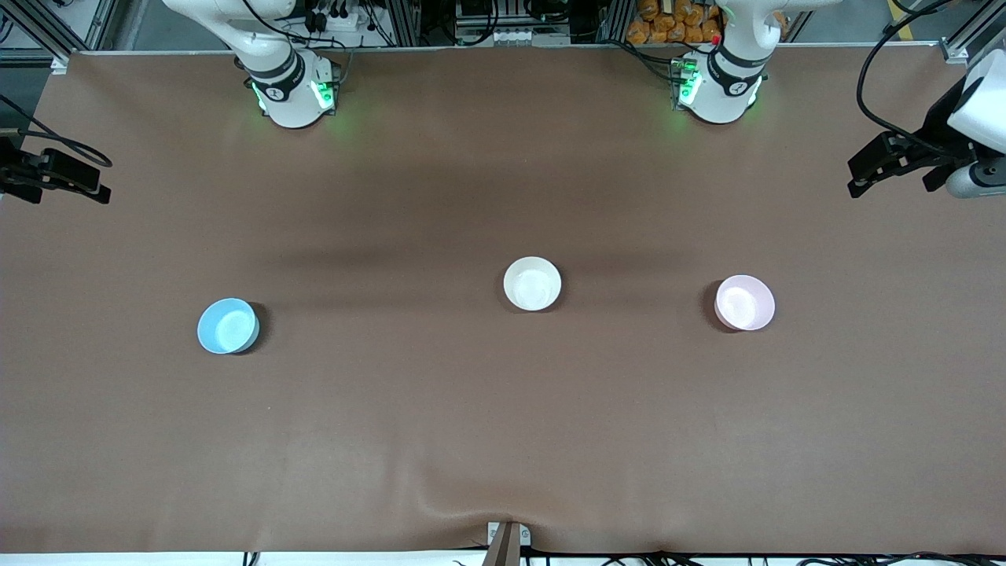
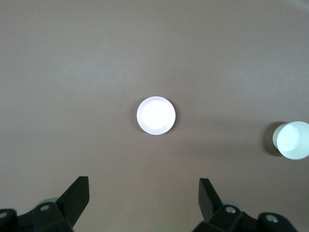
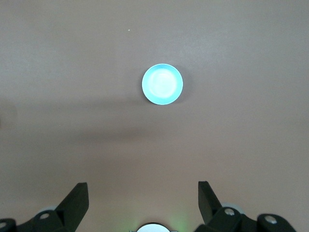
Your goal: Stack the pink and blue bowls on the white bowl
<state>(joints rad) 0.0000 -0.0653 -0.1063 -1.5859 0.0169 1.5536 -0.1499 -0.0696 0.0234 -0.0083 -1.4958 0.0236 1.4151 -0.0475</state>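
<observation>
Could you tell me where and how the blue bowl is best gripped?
Probably by its rim, from straight above: the blue bowl sits upright and open on the table, apart from the others, so one finger could go inside the wall and one outside. The right gripper, open high over it, is the nearer one.

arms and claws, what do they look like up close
Both arms are glossy white with black bands at the joints, and green lights glow on their bases. Black cables run along them. The left claw and right claw each have two dark, matte black wedge-shaped fingers on a black body with small silver screws.
</observation>
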